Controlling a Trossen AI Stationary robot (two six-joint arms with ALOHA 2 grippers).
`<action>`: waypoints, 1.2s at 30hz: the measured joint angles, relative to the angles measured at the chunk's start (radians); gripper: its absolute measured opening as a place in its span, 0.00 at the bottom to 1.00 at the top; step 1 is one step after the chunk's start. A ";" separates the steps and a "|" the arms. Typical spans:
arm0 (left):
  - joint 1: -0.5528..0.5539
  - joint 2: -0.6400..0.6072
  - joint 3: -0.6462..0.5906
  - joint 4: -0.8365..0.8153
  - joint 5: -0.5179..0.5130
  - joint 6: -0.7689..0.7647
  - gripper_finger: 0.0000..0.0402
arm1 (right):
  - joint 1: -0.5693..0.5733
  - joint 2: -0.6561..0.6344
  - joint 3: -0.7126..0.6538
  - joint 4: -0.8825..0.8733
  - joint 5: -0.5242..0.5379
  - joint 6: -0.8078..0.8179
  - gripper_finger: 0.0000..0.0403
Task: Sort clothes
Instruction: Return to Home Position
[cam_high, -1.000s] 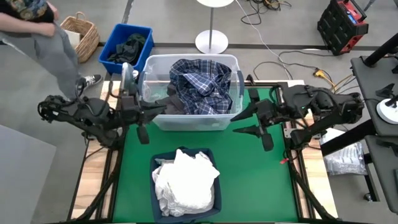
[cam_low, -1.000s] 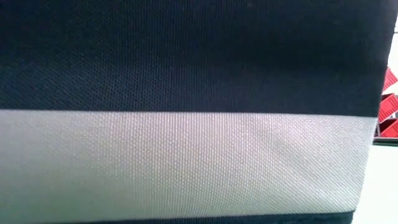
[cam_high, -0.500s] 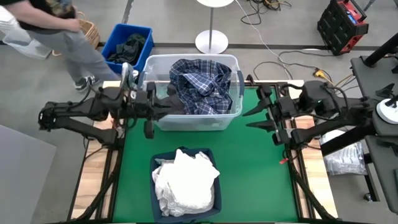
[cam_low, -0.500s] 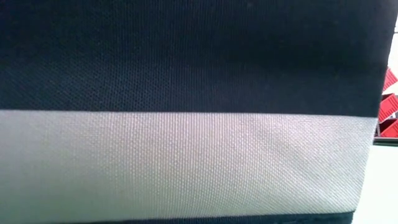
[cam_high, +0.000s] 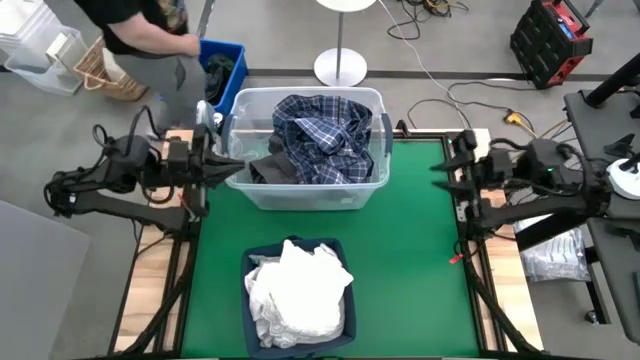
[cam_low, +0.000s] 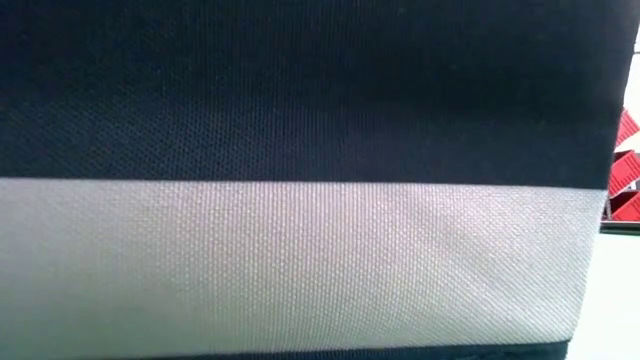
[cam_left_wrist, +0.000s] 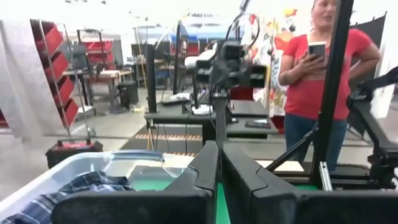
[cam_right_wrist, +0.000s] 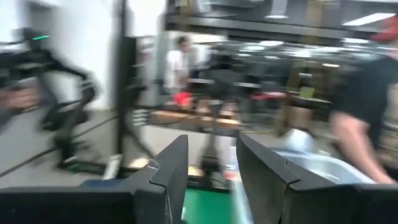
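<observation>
A blue-and-white plaid shirt (cam_high: 315, 130) and a dark grey garment (cam_high: 275, 170) lie in the clear plastic tub (cam_high: 300, 197) at the table's far middle. White garments (cam_high: 298, 290) are piled in the navy fabric bin (cam_high: 346, 252) near the front. My left gripper (cam_high: 228, 167) is shut and empty at the table's left edge, just left of the tub; the left wrist view (cam_left_wrist: 219, 158) shows its fingers together. My right gripper (cam_high: 440, 173) is open and empty at the right edge, as the right wrist view (cam_right_wrist: 211, 168) shows. The teal and beige garments do not show.
The low view is filled by the navy bin's wall (cam_low: 320, 90) with its pale band. A blue crate (cam_high: 215, 70) of dark clothes stands on the floor beyond the far left corner, with a person (cam_high: 140, 25) bending at it. Green mat (cam_high: 410, 260) lies bare on both sides of the bin.
My left gripper has drawn back from the tub's front toward the table's left edge. My right gripper has drawn back toward the table's right edge, and its fingers stand less wide apart. The person has walked from the left to the blue crate.
</observation>
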 joint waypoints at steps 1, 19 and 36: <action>0.000 -0.017 -0.013 0.006 0.000 0.000 0.00 | 0.000 -0.031 -0.016 -0.007 0.052 0.008 0.32; -0.002 -0.139 -0.319 0.384 0.074 0.005 0.00 | 0.000 -0.432 -0.355 0.138 -0.188 0.038 0.35; -0.001 -0.359 -0.554 0.465 0.065 -0.046 0.00 | 0.000 -0.611 -0.650 0.273 -0.187 0.104 0.27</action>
